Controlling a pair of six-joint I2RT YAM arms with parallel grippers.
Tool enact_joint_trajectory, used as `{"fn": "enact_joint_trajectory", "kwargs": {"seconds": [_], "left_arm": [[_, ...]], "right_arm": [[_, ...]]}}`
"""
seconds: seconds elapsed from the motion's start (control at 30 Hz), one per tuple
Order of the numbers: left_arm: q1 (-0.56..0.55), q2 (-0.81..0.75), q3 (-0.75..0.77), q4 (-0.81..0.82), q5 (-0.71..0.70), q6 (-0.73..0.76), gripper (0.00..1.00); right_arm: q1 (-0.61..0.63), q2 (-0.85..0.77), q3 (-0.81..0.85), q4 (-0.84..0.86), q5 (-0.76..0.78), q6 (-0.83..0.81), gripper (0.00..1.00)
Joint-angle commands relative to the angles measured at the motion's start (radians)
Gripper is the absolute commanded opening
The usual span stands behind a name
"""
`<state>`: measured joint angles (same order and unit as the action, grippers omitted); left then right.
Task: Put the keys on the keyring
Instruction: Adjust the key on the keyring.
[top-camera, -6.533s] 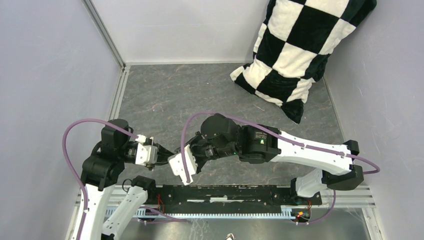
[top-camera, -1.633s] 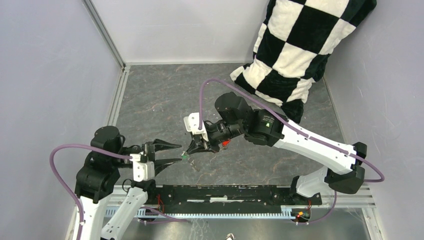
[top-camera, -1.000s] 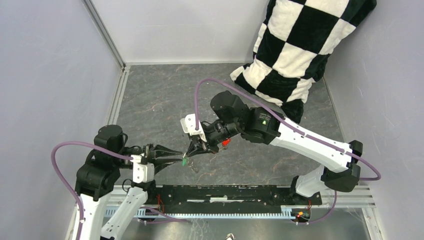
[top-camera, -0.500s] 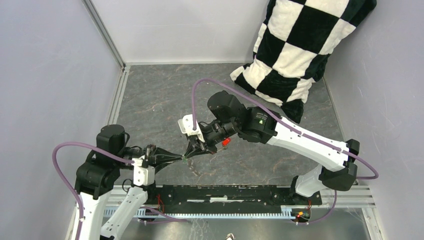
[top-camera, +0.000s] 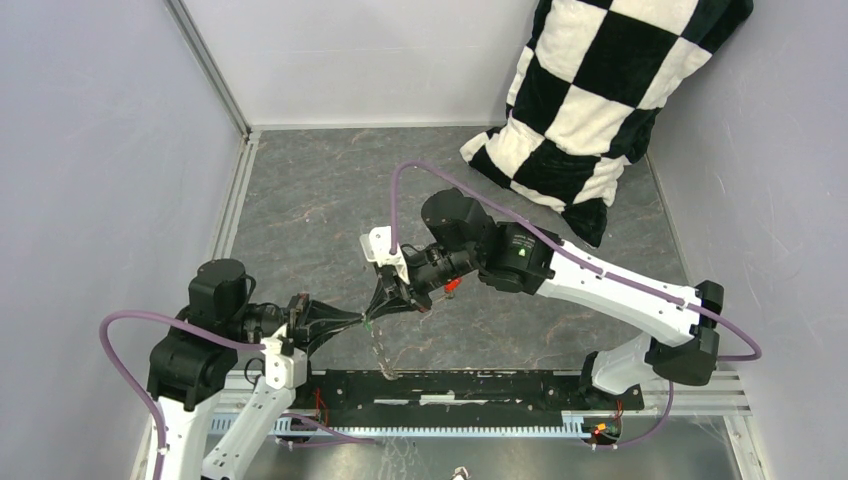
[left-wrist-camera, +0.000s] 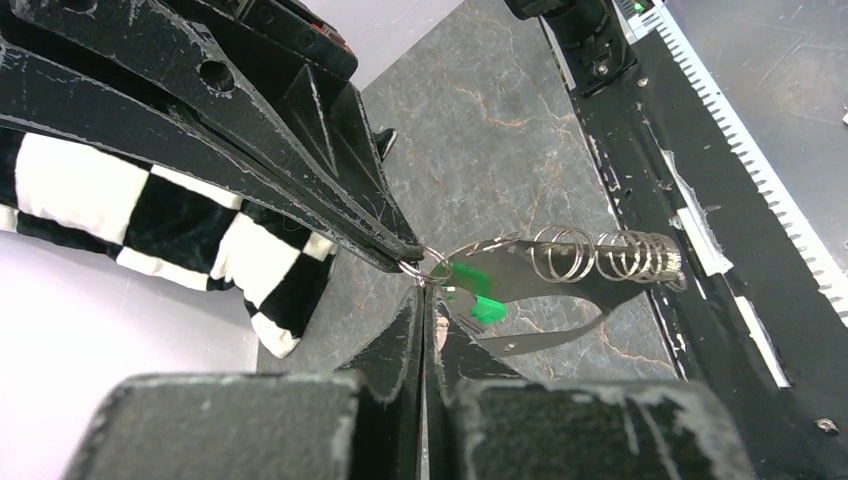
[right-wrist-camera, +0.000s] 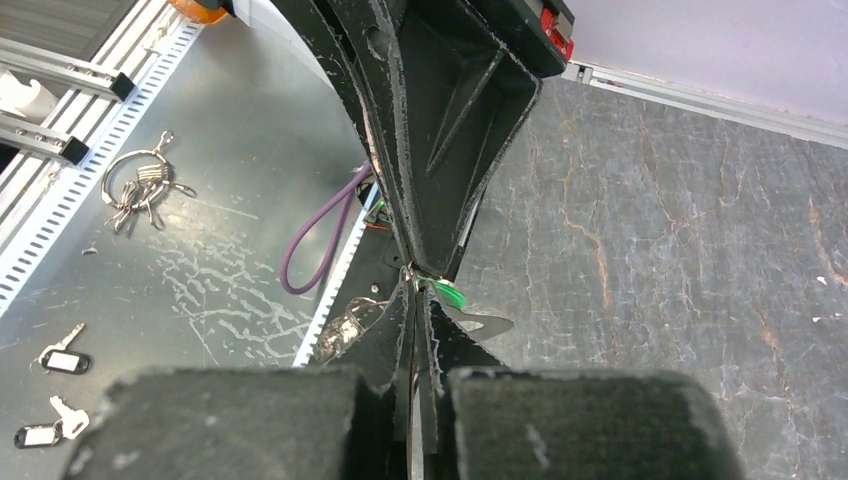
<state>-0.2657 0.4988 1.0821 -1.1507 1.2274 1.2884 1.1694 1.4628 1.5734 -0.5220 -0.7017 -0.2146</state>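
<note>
My two grippers meet tip to tip above the table's near middle. The right gripper (top-camera: 378, 310) (right-wrist-camera: 412, 280) is shut on a small metal ring (left-wrist-camera: 425, 268) of the keyring. The left gripper (top-camera: 360, 320) (left-wrist-camera: 425, 290) is shut too, its tips pinched on that same ring from the opposite side. The green-headed key (left-wrist-camera: 472, 295) (right-wrist-camera: 450, 293) hangs from the ring just beside the fingertips. The keyring's chain of wire loops (left-wrist-camera: 600, 256) (top-camera: 381, 352) dangles below. The red-headed key and the oval loop are in view.
A black-and-white checkered pillow (top-camera: 610, 90) lies at the back right. A black rail (top-camera: 450, 385) runs along the near edge. In the right wrist view, a bunch of keys (right-wrist-camera: 140, 185) and two tagged keys (right-wrist-camera: 60, 360) lie off the table.
The left gripper, open 1.6 s ago, has moved in to the right gripper's tips and shut. The right gripper came down and left with the green key. The chain now hangs lower.
</note>
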Motion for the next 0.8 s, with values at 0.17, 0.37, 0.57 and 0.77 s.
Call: {"fn": "enact_joint_trajectory", "kwargs": {"seconds": [0.17, 0.37, 0.57, 0.77], "left_arm": [[-0.001, -0.021, -0.019, -0.003, 0.017, 0.063, 0.02], [0.0, -0.03, -0.028, -0.002, 0.017, 0.077, 0.02], [0.0, -0.045, -0.043, -0.004, 0.011, 0.109, 0.02], [0.009, -0.059, -0.054, -0.006, 0.018, 0.14, 0.07]], "right_arm": [[-0.008, -0.121, -0.143, 0.35, 0.066, 0.183, 0.01], [-0.007, -0.186, -0.292, 0.594, 0.123, 0.319, 0.0], [-0.008, -0.232, -0.429, 0.81, 0.185, 0.445, 0.0], [-0.008, -0.258, -0.555, 1.017, 0.253, 0.535, 0.01]]}}
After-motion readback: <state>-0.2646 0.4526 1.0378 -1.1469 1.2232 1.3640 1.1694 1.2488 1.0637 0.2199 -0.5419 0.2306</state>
